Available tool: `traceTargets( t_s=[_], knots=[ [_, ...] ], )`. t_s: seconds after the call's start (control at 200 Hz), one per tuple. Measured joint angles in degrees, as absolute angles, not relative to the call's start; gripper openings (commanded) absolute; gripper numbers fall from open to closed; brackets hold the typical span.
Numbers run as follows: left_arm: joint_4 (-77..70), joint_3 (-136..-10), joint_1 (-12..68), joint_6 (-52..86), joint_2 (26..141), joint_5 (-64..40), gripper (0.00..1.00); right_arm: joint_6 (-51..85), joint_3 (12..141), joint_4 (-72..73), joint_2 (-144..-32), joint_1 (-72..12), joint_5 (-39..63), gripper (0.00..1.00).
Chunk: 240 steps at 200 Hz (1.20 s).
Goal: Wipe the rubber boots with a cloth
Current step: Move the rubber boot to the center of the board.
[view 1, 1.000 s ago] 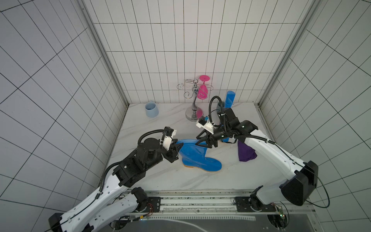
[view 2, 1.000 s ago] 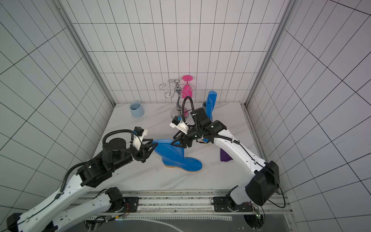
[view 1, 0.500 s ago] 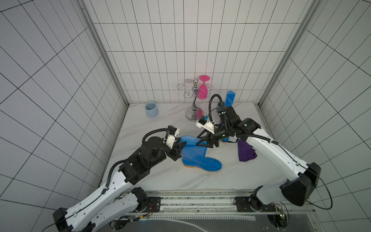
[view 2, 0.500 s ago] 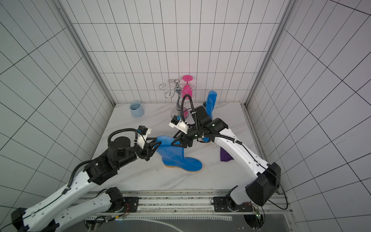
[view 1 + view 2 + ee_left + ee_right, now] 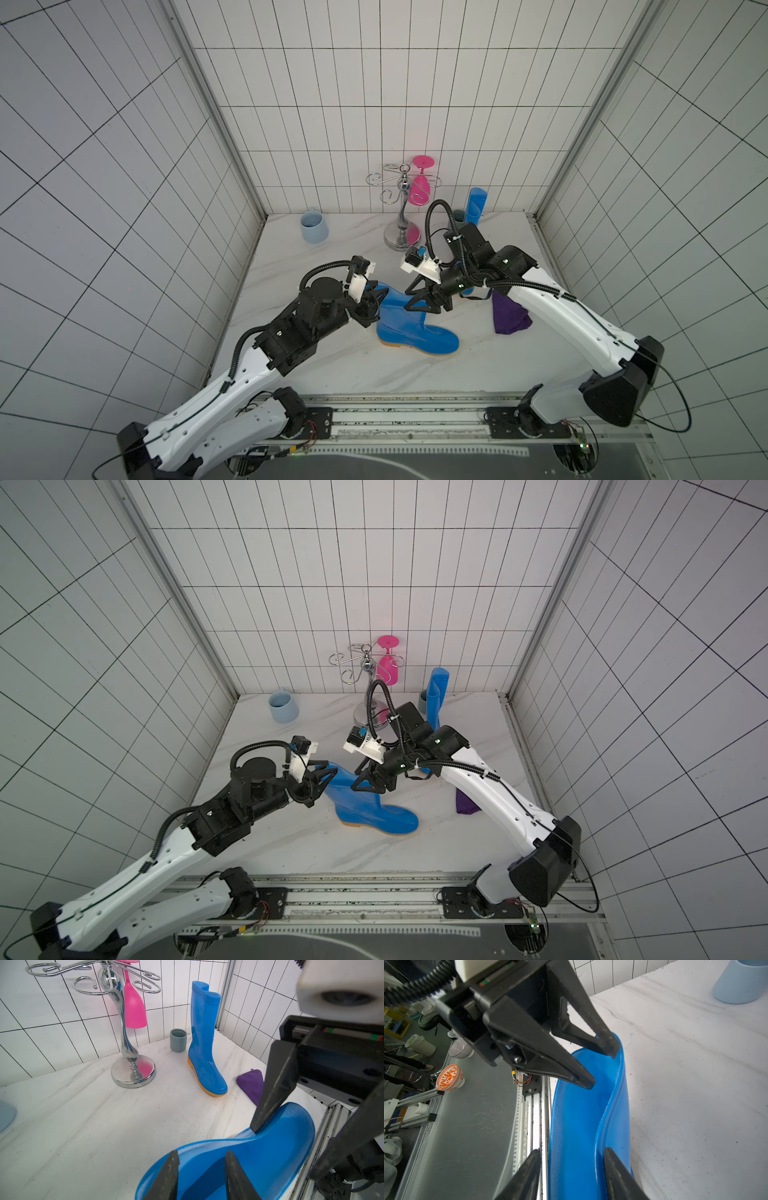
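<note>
One blue rubber boot [image 5: 415, 332] with an orange sole stands mid-table. My right gripper [image 5: 572, 1153] straddles the top of its shaft [image 5: 581, 1115]. One of its fingers dents the rim wall and the other lies along the opposite wall. My left gripper [image 5: 202, 1159] stands open at the other end of the rim [image 5: 259, 1157], both fingers over the boot's opening. The other boot [image 5: 202, 1032] stands upright at the back right. The dark-purple cloth [image 5: 509, 318] lies on the table to the right, under my right arm, with no gripper on it.
A chrome glass stand [image 5: 401, 216] with a hanging pink glass [image 5: 419, 189] is at the back. A light-blue mug [image 5: 313, 226] sits at the back left and a grey cup [image 5: 178, 1040] beside the far boot. Tiled walls close three sides. A metal rail [image 5: 395, 409] runs along the front.
My left arm has moved slightly right, its gripper still at the boot's rim. The right gripper, the boots and the cloth have stayed in place.
</note>
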<state>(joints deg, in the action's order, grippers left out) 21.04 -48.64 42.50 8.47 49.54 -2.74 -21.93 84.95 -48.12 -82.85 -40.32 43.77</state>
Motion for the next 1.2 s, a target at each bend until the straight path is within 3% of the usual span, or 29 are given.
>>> traceTargets(
  t_s=[0.18, 0.31, 0.375, 0.979, 1.199],
  knots=[
    [20.82, -49.06, 40.75, 7.86, 49.74, -4.21, 0.36, -21.43, 84.95, -48.58, -83.02, -42.52, 37.63, 0.44],
    [20.82, -49.19, 39.86, 7.51, 50.02, -5.28, 0.36, -20.88, 85.03, -48.77, -85.08, -44.4, 32.23, 0.11],
    [20.84, -49.19, 39.48, 7.44, 50.04, -5.78, 0.36, -20.14, 85.43, -48.82, -86.65, -44.75, 29.89, 0.0],
    [17.85, -46.41, 35.03, 8.4, 46.24, -4.27, 0.38, 0.01, 109.4, -47.4, -104.71, -41.3, 8.16, 0.0],
    [17.26, -44.47, 35.03, 9.47, 46.22, -3.68, 0.38, 6.74, 110.52, -46.68, -105.82, -36.42, 3.33, 0.0]
  ],
)
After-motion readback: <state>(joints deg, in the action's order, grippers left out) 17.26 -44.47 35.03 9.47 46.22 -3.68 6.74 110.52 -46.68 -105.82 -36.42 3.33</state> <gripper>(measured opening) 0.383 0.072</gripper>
